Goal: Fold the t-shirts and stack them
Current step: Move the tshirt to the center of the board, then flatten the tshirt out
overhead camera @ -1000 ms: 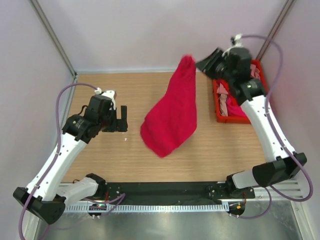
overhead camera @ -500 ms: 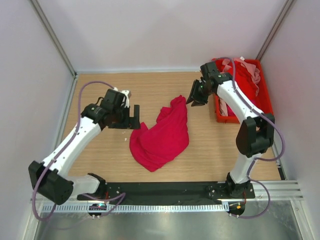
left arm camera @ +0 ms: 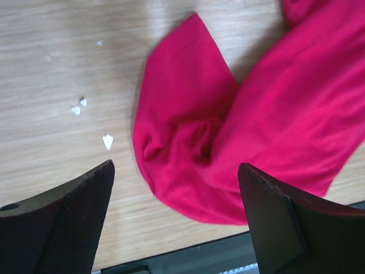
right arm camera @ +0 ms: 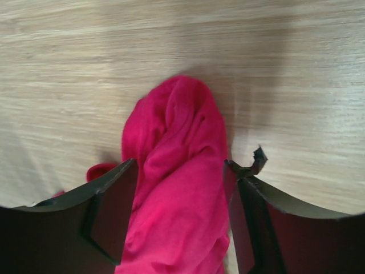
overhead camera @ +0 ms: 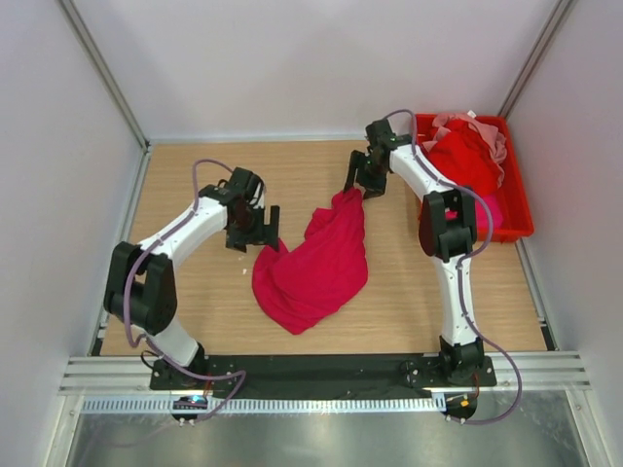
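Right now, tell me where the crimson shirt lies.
In the top view the crimson shirt lies crumpled mid-table, between the left gripper and right gripper.

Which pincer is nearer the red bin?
Right. The right pincer sits at the far tip of the crimson t-shirt, just left of the red bin. The left pincer is across the shirt, at its left edge.

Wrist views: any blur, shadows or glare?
Left wrist: crimson shirt and white specks sharp, near fingers soft-edged, mild sheen on the table. Right wrist: cloth and wood slightly soft, broad shadow behind the bunched shirt, fingers dark.
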Controlling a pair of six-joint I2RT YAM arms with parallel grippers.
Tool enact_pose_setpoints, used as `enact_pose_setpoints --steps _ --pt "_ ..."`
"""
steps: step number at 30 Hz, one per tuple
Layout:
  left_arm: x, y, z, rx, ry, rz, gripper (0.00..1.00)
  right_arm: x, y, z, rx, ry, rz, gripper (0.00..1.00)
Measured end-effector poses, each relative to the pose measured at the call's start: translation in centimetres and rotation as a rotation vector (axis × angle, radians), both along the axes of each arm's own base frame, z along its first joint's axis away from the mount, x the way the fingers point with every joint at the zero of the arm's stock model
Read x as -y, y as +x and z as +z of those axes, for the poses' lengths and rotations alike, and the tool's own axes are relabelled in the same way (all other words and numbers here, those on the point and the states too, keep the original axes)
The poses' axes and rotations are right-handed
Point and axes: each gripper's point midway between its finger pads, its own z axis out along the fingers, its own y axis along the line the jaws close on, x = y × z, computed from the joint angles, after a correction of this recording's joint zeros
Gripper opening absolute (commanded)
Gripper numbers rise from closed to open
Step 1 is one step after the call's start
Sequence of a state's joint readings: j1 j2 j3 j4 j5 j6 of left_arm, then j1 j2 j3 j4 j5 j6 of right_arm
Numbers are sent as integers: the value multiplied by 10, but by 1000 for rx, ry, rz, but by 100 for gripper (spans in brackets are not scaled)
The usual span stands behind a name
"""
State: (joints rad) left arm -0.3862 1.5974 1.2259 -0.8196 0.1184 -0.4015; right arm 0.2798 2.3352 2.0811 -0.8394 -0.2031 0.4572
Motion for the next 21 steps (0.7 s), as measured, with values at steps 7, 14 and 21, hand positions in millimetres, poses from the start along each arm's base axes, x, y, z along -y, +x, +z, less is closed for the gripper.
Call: enact_pose_setpoints --steps 7,14,21 --pt "7 26 -45 -80 53 -16 87 6 2 -18 -15 -47 23 69" --pt "17 54 -63 -87 63 -6 76 8 7 -18 5 -67 38 59" --pt "16 52 -78 -125 77 4 67 8 9 -32 -9 -74 40 53"
